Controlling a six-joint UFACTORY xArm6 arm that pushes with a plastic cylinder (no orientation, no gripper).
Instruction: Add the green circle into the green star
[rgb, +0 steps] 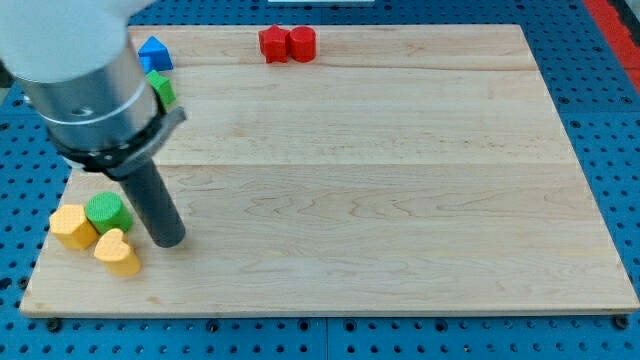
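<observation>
The green circle (106, 212) lies near the view's bottom left, touching a yellow hexagon-like block (72, 226) on its left and a yellow heart-shaped block (117, 252) below it. The green star (161, 89) is near the view's top left, mostly hidden behind the arm's grey body, just below a blue block (154, 52). My tip (168, 240) rests on the board just right of the green circle and the yellow heart block, a small gap apart from them.
Two red blocks (287, 44) sit side by side, touching, at the view's top edge of the wooden board (400, 180). The arm's large grey body (85, 80) covers the board's top left corner. Blue perforated table surrounds the board.
</observation>
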